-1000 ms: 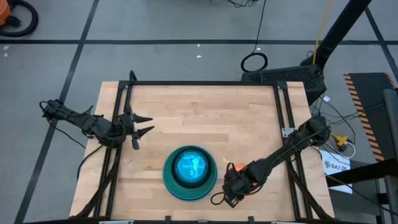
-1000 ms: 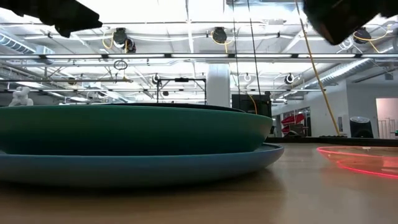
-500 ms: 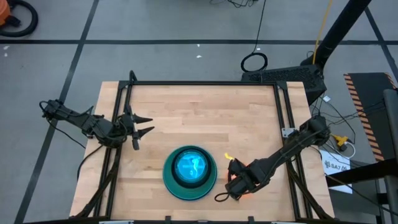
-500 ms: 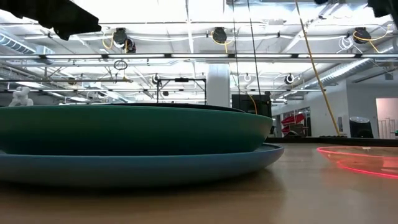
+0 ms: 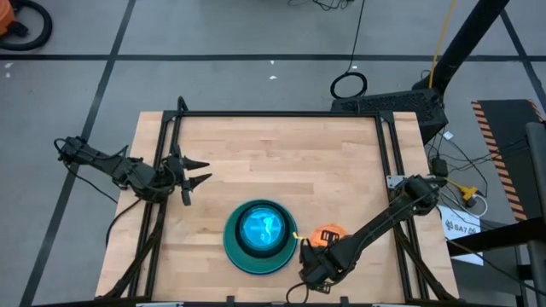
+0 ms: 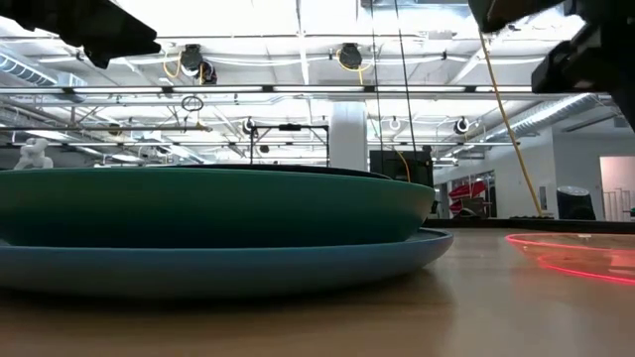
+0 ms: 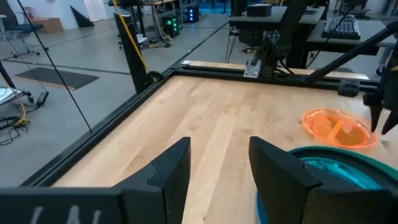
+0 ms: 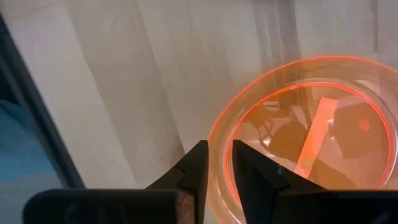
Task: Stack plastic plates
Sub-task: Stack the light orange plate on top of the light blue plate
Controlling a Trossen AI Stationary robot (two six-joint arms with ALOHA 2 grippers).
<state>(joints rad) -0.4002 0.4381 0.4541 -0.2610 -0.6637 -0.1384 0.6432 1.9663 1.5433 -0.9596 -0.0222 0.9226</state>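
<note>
At the left edge of the table the left gripper waits above bare wood with its fingers spread apart and nothing between them. Near the table's front middle sits the stack of plastic plates: a large blue plate at the bottom, a teal one on it, and a glowing cyan plate on top. Just right of the stack lies the small translucent orange plate on the wood. The right gripper is at that plate's near edge, its fingers narrowly parted around the rim; whether they pinch it cannot be told.
</note>
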